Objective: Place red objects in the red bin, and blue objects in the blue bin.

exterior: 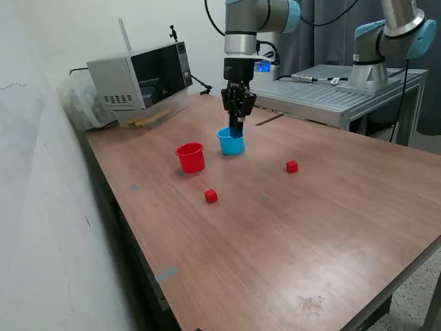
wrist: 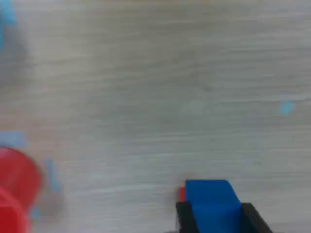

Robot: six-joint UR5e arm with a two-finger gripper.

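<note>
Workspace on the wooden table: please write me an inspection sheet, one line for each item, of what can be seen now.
Surface: brown wooden table, some scuffs near the front edge.
Job's things: red cup and light blue cup upright, side by side; two red cubes loose on the table; a blue cube between the fingers.
Clutter: microwave at the far corner.
Grippers: gripper just above the light blue cup, shut on the blue cube.
Cables: black cables hanging by the arm.
Surroundings: second robot arm on a metal bench behind; white wall on the exterior view's left.
</note>
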